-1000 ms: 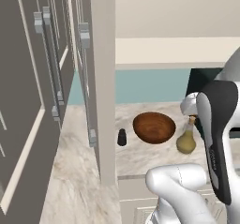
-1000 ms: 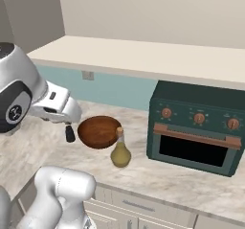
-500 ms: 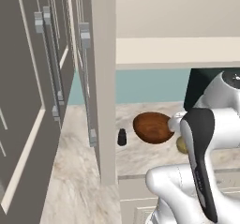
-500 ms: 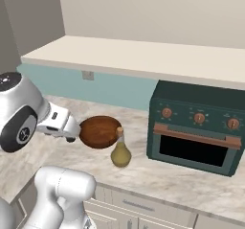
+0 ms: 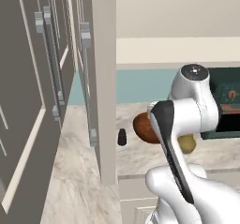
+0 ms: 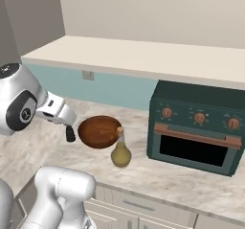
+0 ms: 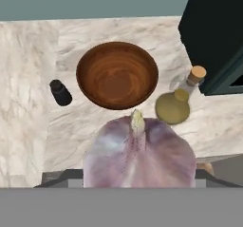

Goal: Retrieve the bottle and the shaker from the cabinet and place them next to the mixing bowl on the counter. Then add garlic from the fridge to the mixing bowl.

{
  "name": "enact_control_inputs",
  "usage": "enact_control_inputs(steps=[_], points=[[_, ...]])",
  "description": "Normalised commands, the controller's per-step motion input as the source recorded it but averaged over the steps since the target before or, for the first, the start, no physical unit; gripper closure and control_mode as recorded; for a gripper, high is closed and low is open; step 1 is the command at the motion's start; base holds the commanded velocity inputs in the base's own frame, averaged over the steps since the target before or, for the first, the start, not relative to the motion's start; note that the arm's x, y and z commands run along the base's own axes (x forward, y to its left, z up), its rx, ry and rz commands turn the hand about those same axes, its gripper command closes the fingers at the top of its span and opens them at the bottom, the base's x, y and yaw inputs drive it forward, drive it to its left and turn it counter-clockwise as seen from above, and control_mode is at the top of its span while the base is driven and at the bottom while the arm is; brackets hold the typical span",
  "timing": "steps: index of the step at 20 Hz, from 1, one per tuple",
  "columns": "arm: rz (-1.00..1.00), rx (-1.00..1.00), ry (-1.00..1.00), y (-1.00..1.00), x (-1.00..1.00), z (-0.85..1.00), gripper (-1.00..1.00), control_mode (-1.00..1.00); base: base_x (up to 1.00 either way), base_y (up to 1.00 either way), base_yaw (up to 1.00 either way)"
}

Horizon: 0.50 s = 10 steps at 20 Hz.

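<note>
Garlic (image 7: 140, 157) sits clamped in the claw, just short of the mixing bowl (image 7: 117, 75) ahead. Likely light, papery and firm, the bulb is best gripped across its widest part. Bottle (image 7: 176, 102) stands ahead-right of the claw, shaker (image 7: 60, 92) ahead-left, toaster oven (image 7: 216, 36) farther right; nothing blocks the bowl

I read the brown wooden mixing bowl (image 6: 99, 131) as my landmark on the marble counter (image 6: 191, 180). A small dark shaker (image 6: 70, 135) stands just beside the bowl on its left, upright. A yellowish bottle (image 6: 120, 151) with a cork stopper stands touching or nearly touching the bowl's front right rim. To the bowl's right sits a dark green toaster oven (image 6: 198, 126). The arm's white wrist (image 6: 56, 111) hangs above the shaker, left of the bowl; I cannot make out its fingers.
</note>
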Motion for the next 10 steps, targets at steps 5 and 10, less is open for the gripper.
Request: enact_control_inputs(steps=[5, 10], points=[[0.00, 0.00, 0.07, -0.03, 0.70, -0.14, 1.00, -1.00, 0.00, 0.00, 0.00], [0.00, 0.01, 0.03, 0.00, 0.37, -0.29, 1.00, -1.00, 0.00, 0.00, 0.00]])
